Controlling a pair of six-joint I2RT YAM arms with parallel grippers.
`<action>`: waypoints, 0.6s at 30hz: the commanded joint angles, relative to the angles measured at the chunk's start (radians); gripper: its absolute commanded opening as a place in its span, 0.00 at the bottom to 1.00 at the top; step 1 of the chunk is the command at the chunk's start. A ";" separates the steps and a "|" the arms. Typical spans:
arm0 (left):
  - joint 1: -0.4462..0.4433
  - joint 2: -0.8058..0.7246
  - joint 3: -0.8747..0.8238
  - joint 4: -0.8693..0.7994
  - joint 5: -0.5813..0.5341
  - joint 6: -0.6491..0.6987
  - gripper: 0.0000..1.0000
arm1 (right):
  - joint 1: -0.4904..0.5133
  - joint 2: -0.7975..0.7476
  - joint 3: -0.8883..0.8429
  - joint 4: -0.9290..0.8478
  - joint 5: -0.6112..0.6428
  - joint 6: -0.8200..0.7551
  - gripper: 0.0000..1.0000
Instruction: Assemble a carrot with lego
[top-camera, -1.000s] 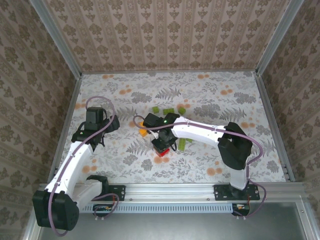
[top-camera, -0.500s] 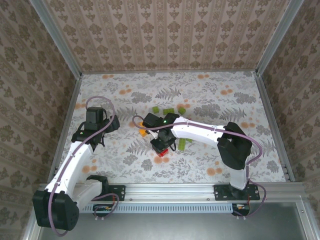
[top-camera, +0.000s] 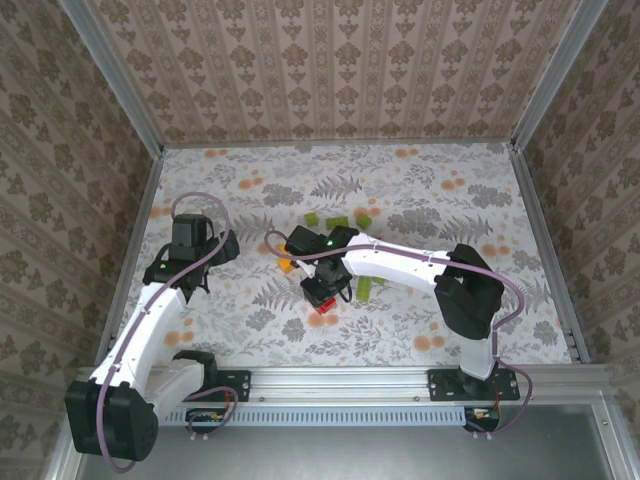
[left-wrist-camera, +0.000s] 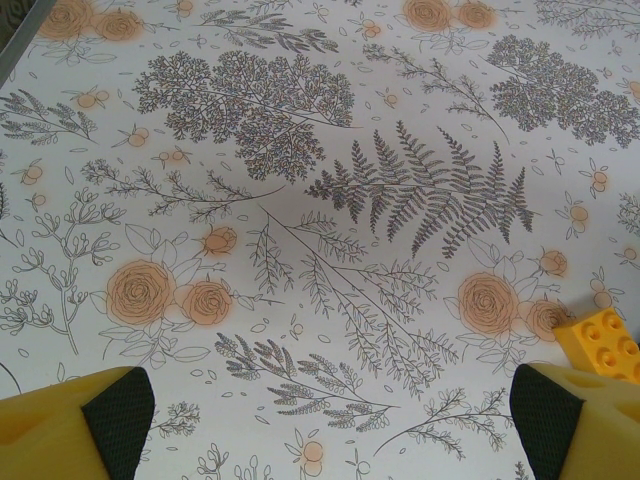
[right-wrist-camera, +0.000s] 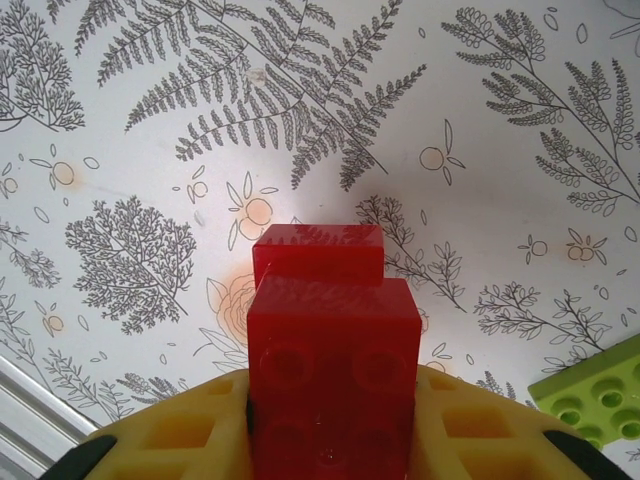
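Over the last second almost nothing has changed: the right end effector (top-camera: 322, 292) has only crept a touch toward 9 o'clock above the middle of the bench (top-camera: 450, 190), so I judge no brick has been joined and the carrot is barely begun. It stays pressed together on a red lego piece (right-wrist-camera: 330, 340), its arm stretched low from 4 o'clock, with green bricks (top-camera: 337, 222) at its 12 o'clock and an orange brick (top-camera: 287, 265) at 10. The left end effector (left-wrist-camera: 320, 430) hangs spread and empty at 9 o'clock, elbow folded.
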 joint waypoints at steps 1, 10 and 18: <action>-0.007 0.005 0.034 -0.007 -0.012 0.021 0.95 | 0.008 0.022 -0.008 0.002 -0.027 0.002 0.33; -0.006 0.006 0.033 -0.006 -0.012 0.021 0.95 | 0.013 0.040 -0.019 -0.002 -0.018 -0.001 0.33; -0.007 0.006 0.034 -0.006 -0.012 0.021 0.95 | 0.019 0.058 -0.032 -0.029 0.009 -0.009 0.33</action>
